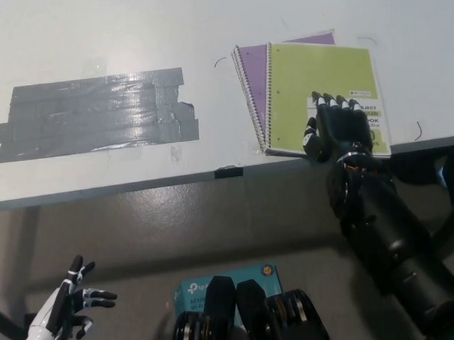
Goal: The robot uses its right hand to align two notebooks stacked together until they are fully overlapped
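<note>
The black right hand (338, 127) lies flat, fingers spread, on the green notebook (322, 94), hiding its label. A purple notebook (254, 71) sticks out beneath. The white left hand (73, 301) hangs open, low.

Matt paper green notebook (321, 90), wire spiral; glossy, wrinkled grey tape (96, 114).
</note>
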